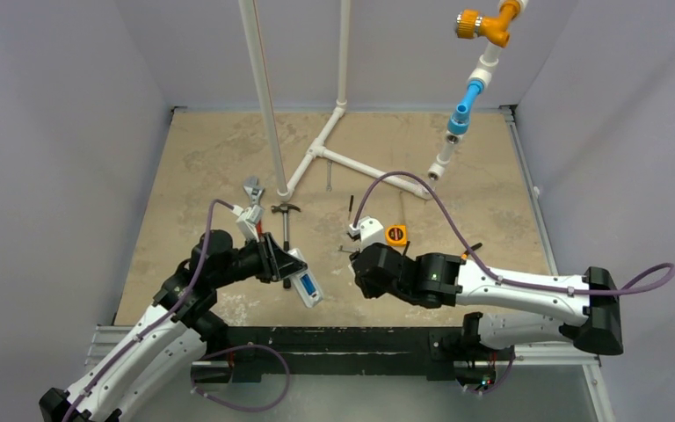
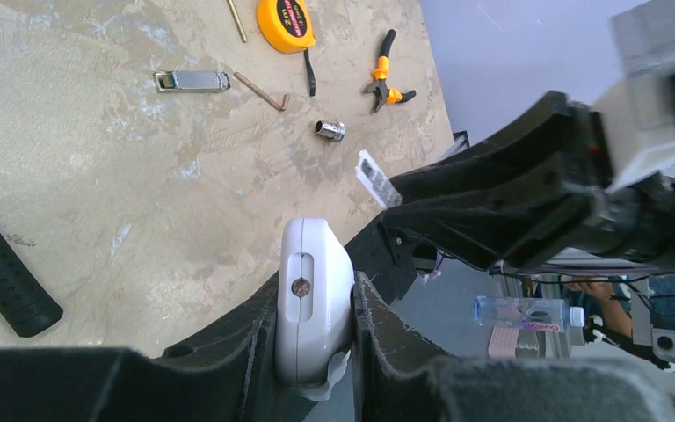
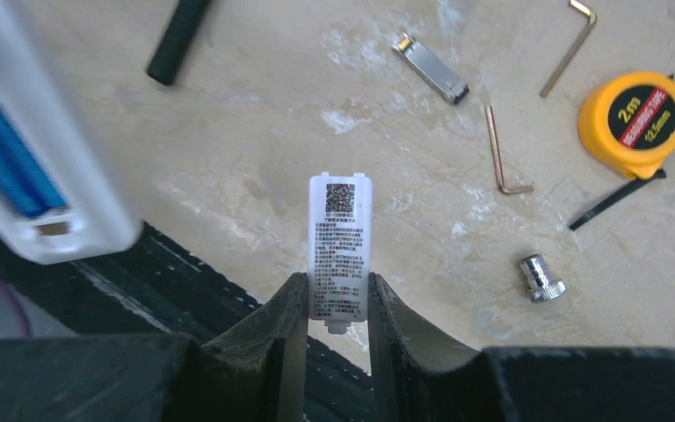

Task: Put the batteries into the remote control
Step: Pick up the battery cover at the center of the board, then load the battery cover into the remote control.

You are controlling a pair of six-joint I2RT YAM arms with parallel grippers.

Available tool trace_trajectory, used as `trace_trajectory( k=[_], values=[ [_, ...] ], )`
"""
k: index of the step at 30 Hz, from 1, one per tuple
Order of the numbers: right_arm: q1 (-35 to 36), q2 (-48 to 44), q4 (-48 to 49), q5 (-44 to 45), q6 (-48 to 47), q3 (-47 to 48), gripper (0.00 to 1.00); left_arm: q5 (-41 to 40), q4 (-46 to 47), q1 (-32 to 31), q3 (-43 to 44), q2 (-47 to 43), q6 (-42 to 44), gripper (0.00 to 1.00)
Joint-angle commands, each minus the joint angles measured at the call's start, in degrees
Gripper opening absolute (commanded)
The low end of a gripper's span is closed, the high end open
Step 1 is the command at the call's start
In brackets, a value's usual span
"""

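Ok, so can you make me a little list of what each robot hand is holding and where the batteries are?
left gripper: shut on the remote control, gripping its sides
right gripper: shut on the battery cover, printed label facing the wrist camera
batteries: two blue ones, lying in the remote control's open recess
step left: battery cover not yet on the remote control
lying on the table: tape measure, hex keys, silver cylinder

The batteries (image 3: 9,163) sit inside the remote control (image 3: 79,211), left of the cover piece (image 3: 340,246). The tape measure (image 3: 642,110) and hex key (image 3: 497,149) lie close together on the surface (image 3: 255,114).
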Motion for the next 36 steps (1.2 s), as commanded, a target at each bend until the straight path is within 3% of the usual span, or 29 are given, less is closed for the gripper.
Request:
trace_trajectory(
  k=[1,15,36],
  values=[
    [0.44,-1.27,-3.83,-2.77,-4.63,7.88,0.10,-0.80,4.83,0.44,-0.27,-0.16,-2.66,0.00],
    [5.46,4.17,-4.01,-4.45,-7.46,19.23,0.09,0.90,12.97,0.43,-3.81,-0.83,-10.85,0.00],
    [6.20,10.49,-3.06,-3.04,-6.31,23.98,0.09,0.29,16.79,0.38,-5.87,-0.83,-14.75,0.00]
  ],
)
